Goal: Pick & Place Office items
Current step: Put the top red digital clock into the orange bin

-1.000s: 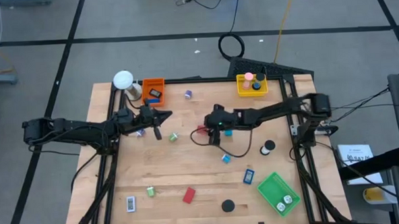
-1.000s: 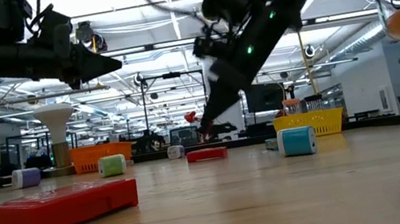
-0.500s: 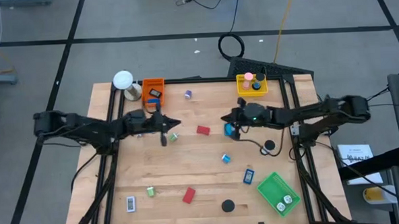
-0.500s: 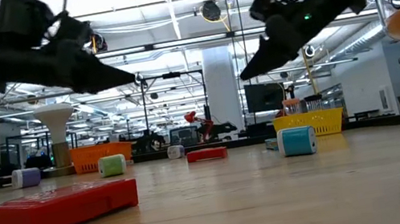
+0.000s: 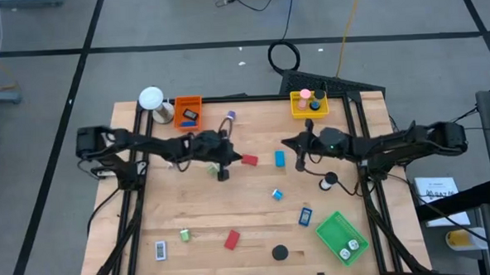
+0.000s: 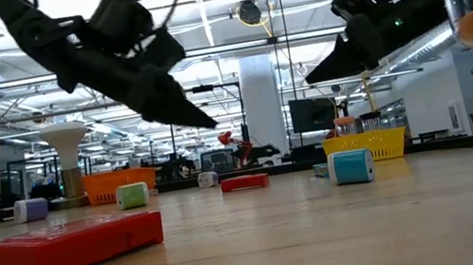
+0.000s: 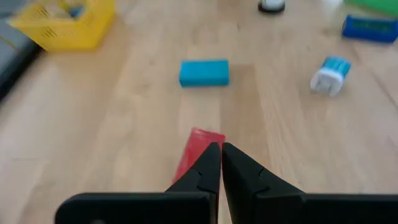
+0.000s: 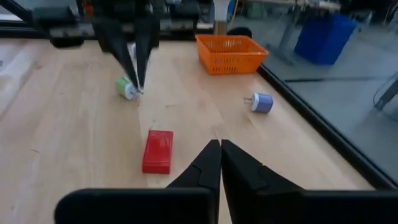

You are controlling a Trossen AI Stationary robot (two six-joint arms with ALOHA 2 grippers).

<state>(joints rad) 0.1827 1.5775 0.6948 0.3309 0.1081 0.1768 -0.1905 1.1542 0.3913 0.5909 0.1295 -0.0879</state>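
Near the middle of the tabletop (image 5: 190, 206), a small red rectangle (image 5: 249, 160) lies flat with a blue rectangle (image 5: 279, 158) just beside it, the two apart. Between them and the near edge sit a blue-and-white roll (image 5: 276, 194) and a darker blue rectangle (image 5: 305, 216); nearer still are another red rectangle (image 5: 231, 239), a green roll (image 5: 185, 235), a black-and-white rectangle (image 5: 160, 251) and a black disc (image 5: 280, 253). A purple roll (image 5: 230, 116) rests toward the far edge, close to the orange tray (image 5: 187, 110), and a second green roll (image 5: 212, 167) lies partly under the left arm. A round black-and-white piece (image 5: 329, 181) sits toward the right side, possibly a disc, though the overhead view is too coarse to be sure. The left end effector (image 5: 224, 173) hangs above the wood just beside the red rectangle at the middle, fingers pressed together and holding nothing; its wrist view shows that red piece right past its tips. The right end effector (image 5: 299, 157) hovers just beside the blue rectangle, its fingers likewise together and empty. At the far edge stand the yellow tray (image 5: 309, 106), with small pieces in it, and a white ball-topped object (image 5: 151, 98); the green tray (image 5: 341, 238) sits at the near right corner.
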